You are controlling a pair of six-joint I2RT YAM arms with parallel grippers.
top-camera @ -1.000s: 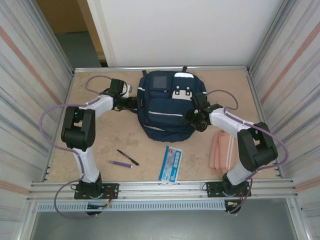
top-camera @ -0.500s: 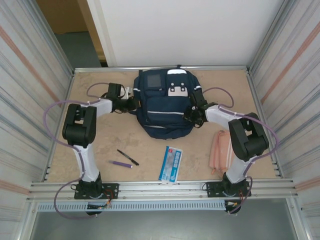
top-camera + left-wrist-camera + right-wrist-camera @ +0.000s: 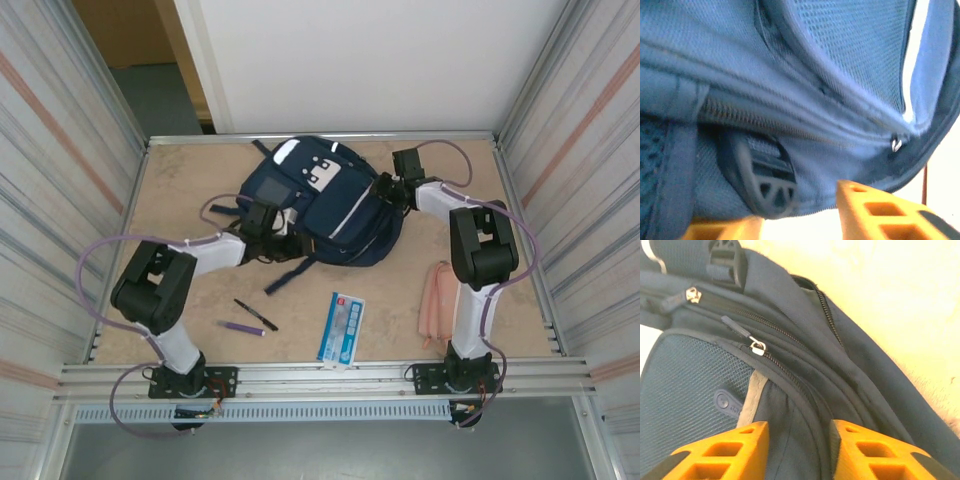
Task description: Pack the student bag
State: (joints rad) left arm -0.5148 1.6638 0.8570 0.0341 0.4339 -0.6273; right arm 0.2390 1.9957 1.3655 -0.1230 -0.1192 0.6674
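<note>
The student bag (image 3: 325,205), navy blue with white stripes and a grey square panel, lies tilted at the back middle of the table, its top pointing back-left. My left gripper (image 3: 272,222) is at the bag's near-left side. In the left wrist view its orange fingers (image 3: 875,212) stand apart at the bag's (image 3: 790,100) edge beside a black buckle (image 3: 762,185). My right gripper (image 3: 392,188) is at the bag's far-right side. In the right wrist view that gripper (image 3: 799,427) pinches a fold of the bag (image 3: 805,385) below a zip pull (image 3: 757,346).
A black pen (image 3: 255,315) and a purple pen (image 3: 243,327) lie near front left. A blue-white packet (image 3: 341,328) sits front centre, and a pink pencil case (image 3: 445,303) lies front right. A loose strap (image 3: 288,275) trails from the bag. Metal walls close in both sides.
The bag has turned counter-clockwise and shifted slightly. My left gripper swung nearer and to the right with it; my right gripper moved farther back.
</note>
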